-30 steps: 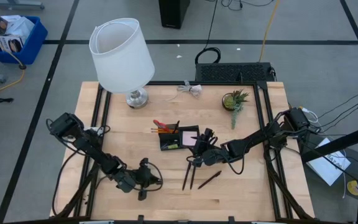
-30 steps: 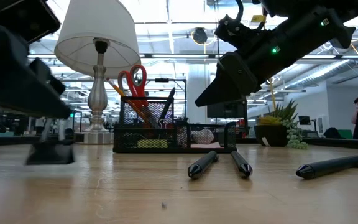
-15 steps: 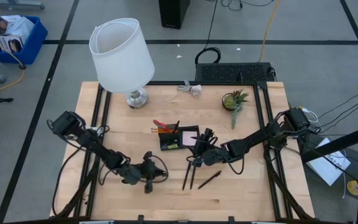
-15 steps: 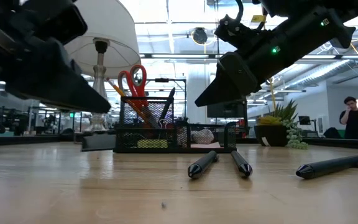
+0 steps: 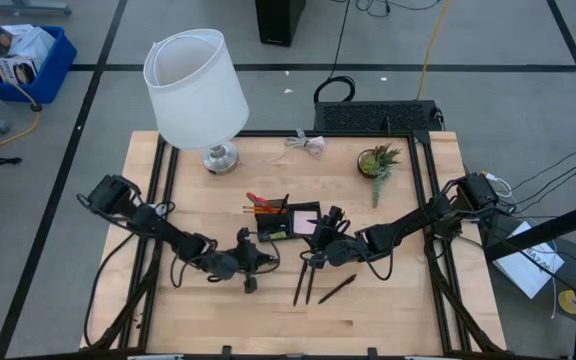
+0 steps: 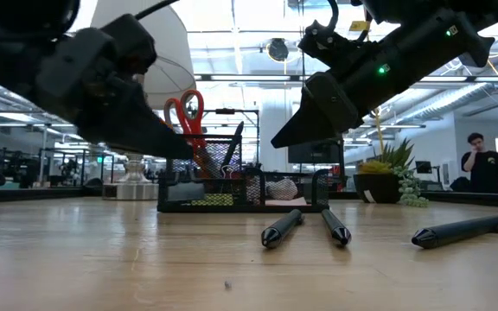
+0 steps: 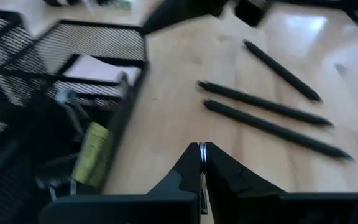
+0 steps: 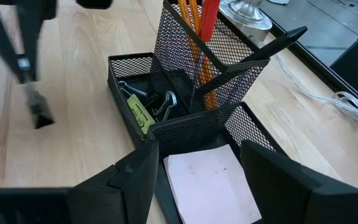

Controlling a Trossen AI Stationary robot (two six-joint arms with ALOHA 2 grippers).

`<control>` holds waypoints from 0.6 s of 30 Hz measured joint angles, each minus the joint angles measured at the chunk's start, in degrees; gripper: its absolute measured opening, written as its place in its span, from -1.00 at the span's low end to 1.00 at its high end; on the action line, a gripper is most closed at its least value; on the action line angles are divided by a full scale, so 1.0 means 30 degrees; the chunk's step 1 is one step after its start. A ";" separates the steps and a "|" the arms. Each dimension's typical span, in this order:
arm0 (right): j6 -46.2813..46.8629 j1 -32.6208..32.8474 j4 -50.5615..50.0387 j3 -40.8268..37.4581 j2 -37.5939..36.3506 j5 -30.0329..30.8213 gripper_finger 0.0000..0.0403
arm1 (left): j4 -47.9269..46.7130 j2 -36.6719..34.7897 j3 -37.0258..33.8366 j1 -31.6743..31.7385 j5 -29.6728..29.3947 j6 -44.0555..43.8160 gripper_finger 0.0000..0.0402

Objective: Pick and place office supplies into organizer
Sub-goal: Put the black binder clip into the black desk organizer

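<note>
Left claw [image 5: 252, 268] moved beside organizer [image 5: 288, 222], scissors [image 5: 261, 200] and pencils [image 5: 264, 211] inside

Your left end effector [image 5: 249, 284] has swung from the desk's seven o'clock area toward the organizer [image 5: 288, 222], closed.

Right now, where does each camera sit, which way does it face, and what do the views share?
High: overhead, straight down; both arms, organizer.
Low: table height, level across; three pens, both arms above.
Left wrist: looks past shut left end effector at the pens.
Right wrist: over the organizer, pink notepad; open right end effector.
All share the organizer.
</note>
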 joint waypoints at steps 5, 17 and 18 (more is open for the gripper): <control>0.0000 -0.0001 0.0000 0.0000 0.0000 -0.0003 0.10 | 0.0951 0.0000 0.0000 0.0867 -0.0194 0.0333 -0.86; 0.0000 -0.0001 0.0000 0.0000 0.0000 -0.0006 0.10 | 0.0549 -0.2726 -0.0007 0.2197 -0.0416 0.3109 -0.86; 0.0000 0.0006 0.0000 0.0000 0.0000 -0.0006 0.10 | 0.0275 -0.2920 -0.0007 0.2364 -0.0435 0.3237 -0.85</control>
